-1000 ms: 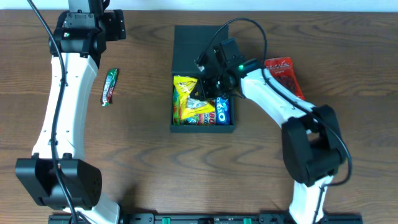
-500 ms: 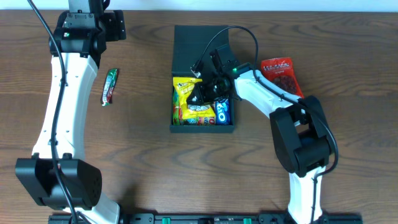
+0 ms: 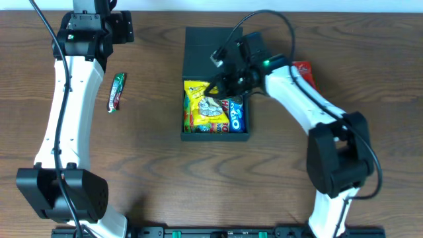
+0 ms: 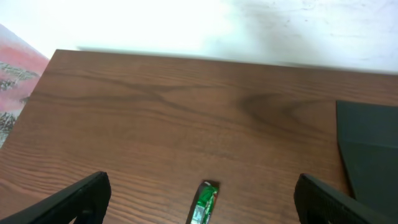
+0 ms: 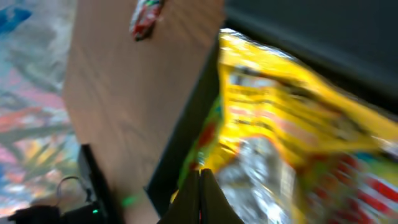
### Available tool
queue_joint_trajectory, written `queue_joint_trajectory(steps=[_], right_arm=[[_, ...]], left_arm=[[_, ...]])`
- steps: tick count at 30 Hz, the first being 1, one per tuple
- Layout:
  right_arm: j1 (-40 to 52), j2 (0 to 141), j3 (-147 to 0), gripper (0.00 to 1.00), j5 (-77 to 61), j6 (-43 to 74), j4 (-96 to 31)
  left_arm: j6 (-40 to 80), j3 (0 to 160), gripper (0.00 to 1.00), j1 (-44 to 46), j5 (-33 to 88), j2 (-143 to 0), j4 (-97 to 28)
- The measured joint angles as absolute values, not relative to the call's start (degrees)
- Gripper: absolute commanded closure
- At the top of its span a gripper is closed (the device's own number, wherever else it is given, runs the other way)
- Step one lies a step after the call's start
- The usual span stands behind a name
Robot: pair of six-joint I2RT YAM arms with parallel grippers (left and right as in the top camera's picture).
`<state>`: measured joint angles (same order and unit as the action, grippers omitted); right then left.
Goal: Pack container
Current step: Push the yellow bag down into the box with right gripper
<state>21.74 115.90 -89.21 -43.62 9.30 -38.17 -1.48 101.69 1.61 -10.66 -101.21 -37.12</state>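
Observation:
The dark teal-green container [image 3: 215, 135] sits mid-table with its flap lid [image 3: 206, 49] open toward the back. Inside lie a yellow snack packet [image 3: 198, 106] and a blue Oreo packet [image 3: 236, 118]. My right gripper [image 3: 215, 86] is shut and empty, its tips pressed together just above the yellow packet [image 5: 292, 130] near the box's back edge. A green candy bar [image 3: 116, 91] lies on the table left of the box; it also shows in the left wrist view [image 4: 203, 203]. My left gripper [image 4: 202, 205] is open, hovering high over the green bar.
A red snack packet [image 3: 305, 74] lies on the table right of the box, partly hidden by my right arm. The table's back edge runs close behind the lid.
My right gripper has pulled up and back from inside the box toward its rear edge, leaving the yellow packet lying in the box. The left arm has not moved.

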Motion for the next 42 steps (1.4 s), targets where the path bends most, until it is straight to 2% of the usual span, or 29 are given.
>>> queue_joint_trajectory(steps=[8, 32, 42], right_arm=[[22.6, 116.8, -87.9, 0.99, -34.0, 6.9, -40.2], [28.5, 123.0, -88.4, 0.99, -32.8, 6.7, -38.9], [28.0, 124.9, -98.0, 0.99, -32.1, 5.8, -44.7]], left_arm=[[-1.5, 101.7, 0.05, 1.6, -10.7, -101.2, -37.3], [-1.5, 101.7, 0.05, 1.6, -10.7, -101.2, -38.1], [-1.5, 101.7, 0.05, 1.6, -10.7, -101.2, -38.4]])
